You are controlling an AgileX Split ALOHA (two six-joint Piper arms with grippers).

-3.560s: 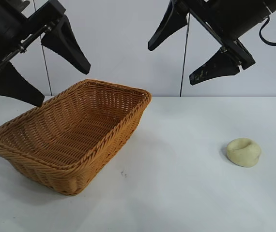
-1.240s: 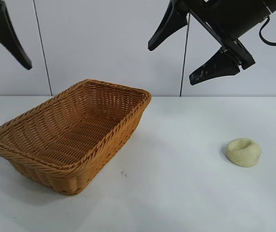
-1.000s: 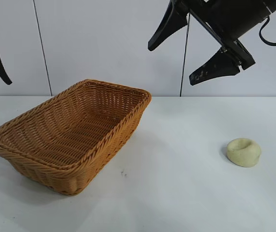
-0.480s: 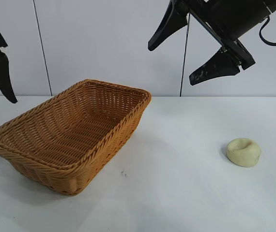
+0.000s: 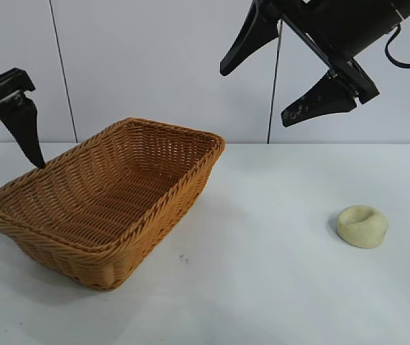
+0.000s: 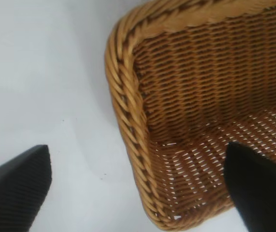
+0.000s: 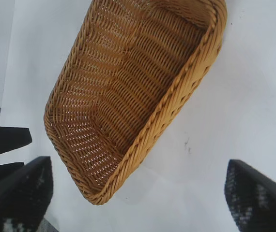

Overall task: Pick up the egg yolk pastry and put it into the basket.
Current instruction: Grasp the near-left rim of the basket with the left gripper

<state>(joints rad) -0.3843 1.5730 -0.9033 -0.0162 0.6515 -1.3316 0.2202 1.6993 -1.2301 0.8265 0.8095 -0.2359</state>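
The desk (image 5: 277,287) is white, with the basket (image 5: 108,198) set toward its left side. The right claw (image 5: 289,79) is held high above the middle, spread wide and empty. The left claw (image 6: 138,188) is seen spread wide over the basket's left rim. The pastry (image 5: 362,226) lies well apart on the right. If the right claw is lowered off-centre, the pastry could be nudged away.
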